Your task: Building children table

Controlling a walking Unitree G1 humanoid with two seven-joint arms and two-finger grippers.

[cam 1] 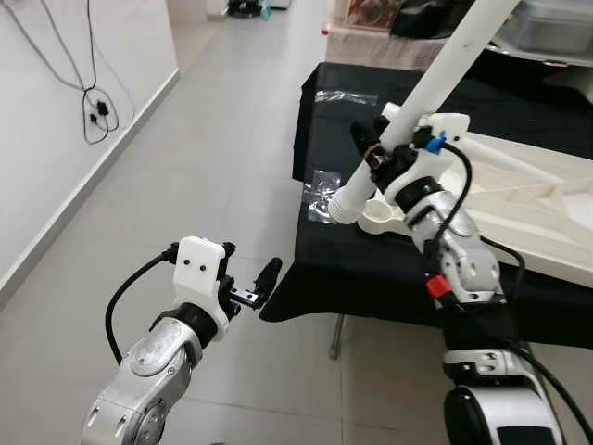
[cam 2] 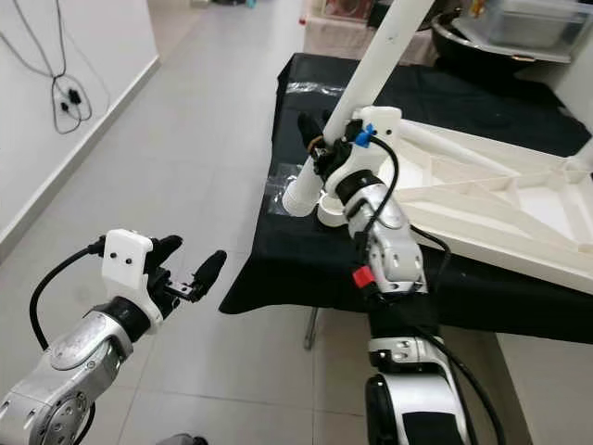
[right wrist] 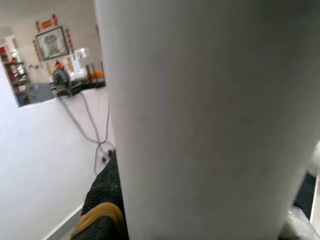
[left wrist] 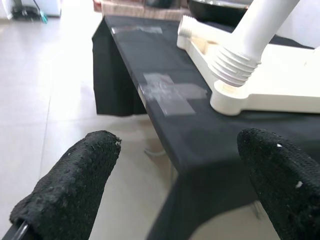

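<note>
Right now the right gripper (cam 1: 375, 148) is clamping its black fingers around a long white table leg (cam 1: 445, 69), holding it tilted so the leg's ribbed, threaded end (left wrist: 234, 65) is hanging just above a round socket (left wrist: 235, 100) at the corner of the white tabletop (cam 1: 528, 199). That tabletop is lying upside down on a table draped in black cloth (cam 1: 371, 269), with strips of clear tape stuck near the cloth's edge. Off to the side, the left gripper (cam 1: 248, 283) is hovering over the tiled floor (cam 1: 213, 139) beside the table's corner, its two fingers (left wrist: 70, 190) spread wide and holding nothing.
</note>
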